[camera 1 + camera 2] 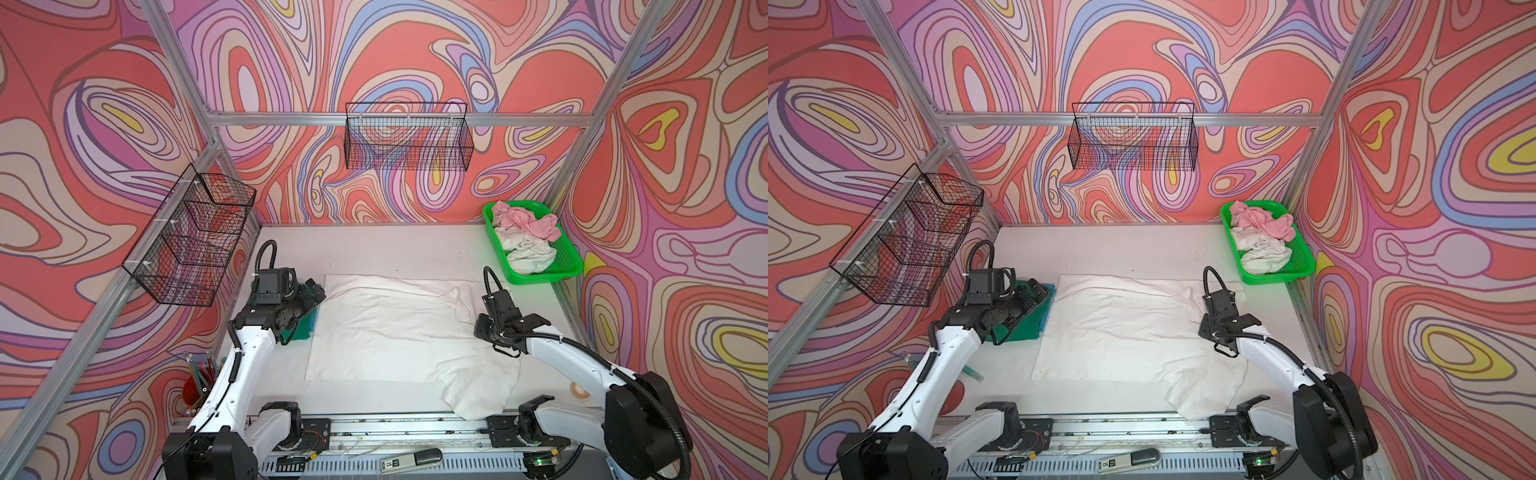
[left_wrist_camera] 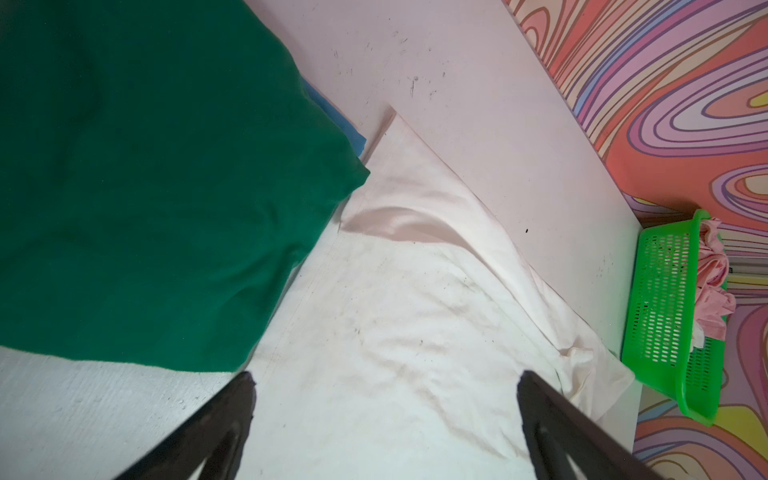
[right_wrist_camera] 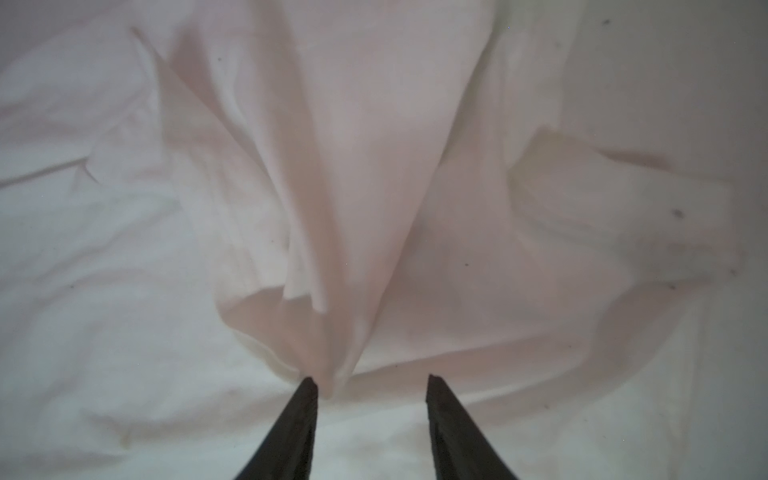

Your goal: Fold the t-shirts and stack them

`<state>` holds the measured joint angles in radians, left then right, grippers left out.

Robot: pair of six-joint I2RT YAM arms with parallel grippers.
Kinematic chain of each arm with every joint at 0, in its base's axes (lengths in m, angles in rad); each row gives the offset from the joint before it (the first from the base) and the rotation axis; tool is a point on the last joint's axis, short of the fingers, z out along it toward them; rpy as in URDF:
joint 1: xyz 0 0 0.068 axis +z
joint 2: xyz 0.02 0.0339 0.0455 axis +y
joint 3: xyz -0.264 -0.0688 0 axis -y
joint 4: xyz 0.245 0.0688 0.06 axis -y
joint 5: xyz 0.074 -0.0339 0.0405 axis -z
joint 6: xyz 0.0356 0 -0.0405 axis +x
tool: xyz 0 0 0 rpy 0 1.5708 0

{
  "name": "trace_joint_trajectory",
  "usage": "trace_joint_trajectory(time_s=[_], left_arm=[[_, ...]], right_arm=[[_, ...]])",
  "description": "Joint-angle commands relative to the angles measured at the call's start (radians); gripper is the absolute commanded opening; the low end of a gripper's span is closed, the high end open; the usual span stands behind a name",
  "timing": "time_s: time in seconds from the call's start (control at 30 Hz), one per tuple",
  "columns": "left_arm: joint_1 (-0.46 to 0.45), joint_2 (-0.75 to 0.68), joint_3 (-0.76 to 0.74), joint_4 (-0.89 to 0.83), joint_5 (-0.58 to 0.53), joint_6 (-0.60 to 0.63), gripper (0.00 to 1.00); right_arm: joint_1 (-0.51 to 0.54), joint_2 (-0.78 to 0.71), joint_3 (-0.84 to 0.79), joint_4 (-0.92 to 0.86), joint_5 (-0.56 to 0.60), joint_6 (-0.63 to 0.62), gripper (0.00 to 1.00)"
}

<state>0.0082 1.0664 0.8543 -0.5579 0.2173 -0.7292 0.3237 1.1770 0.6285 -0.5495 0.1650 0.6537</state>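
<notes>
The big white t-shirt (image 1: 395, 332) lies soft and wrinkled, spread flat in the middle of the table (image 1: 374, 249). The right gripper (image 3: 371, 380) stands parted at a peaked fold, grasping nothing. The left gripper (image 2: 386, 373) gapes wide near the folded dark green t-shirt (image 2: 145, 187).

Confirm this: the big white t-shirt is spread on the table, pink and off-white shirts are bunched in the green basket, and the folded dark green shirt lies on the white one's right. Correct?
Not quite. The dark green shirt lies on the left of the white t-shirt, not its right, as both top views show. The rest holds.
</notes>
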Motion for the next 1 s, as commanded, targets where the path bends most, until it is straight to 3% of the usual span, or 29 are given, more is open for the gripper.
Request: trace_joint_trajectory(time_s=[0.0, 0.1, 0.2, 0.43, 0.63, 0.83, 0.97], left_arm=[[0.006, -0.013, -0.016, -0.02, 0.005, 0.001, 1.0], [0.006, -0.015, -0.015, -0.024, 0.005, 0.001, 1.0], [0.006, -0.022, -0.014, -0.029, -0.003, 0.006, 1.0], [0.006, -0.093, -0.04, -0.092, -0.038, 0.034, 1.0], [0.006, -0.138, -0.051, -0.099, -0.064, 0.037, 1.0], [0.005, -0.124, -0.052, -0.094, -0.052, 0.032, 1.0], [0.006, -0.126, -0.054, -0.089, -0.052, 0.032, 1.0]], right_arm=[[0.003, -0.045, 0.066, -0.012, 0.052, 0.017, 0.5], [0.003, 0.021, 0.133, 0.099, -0.086, -0.049, 0.54], [0.003, 0.177, 0.253, 0.103, -0.128, -0.092, 0.54], [0.004, 0.47, 0.417, 0.119, -0.053, -0.146, 0.52], [0.004, 0.562, 0.467, 0.149, -0.029, -0.16, 0.43], [0.005, 0.633, 0.493, 0.155, -0.044, -0.192, 0.21], [0.005, 0.637, 0.485, 0.158, -0.043, -0.212, 0.13]])
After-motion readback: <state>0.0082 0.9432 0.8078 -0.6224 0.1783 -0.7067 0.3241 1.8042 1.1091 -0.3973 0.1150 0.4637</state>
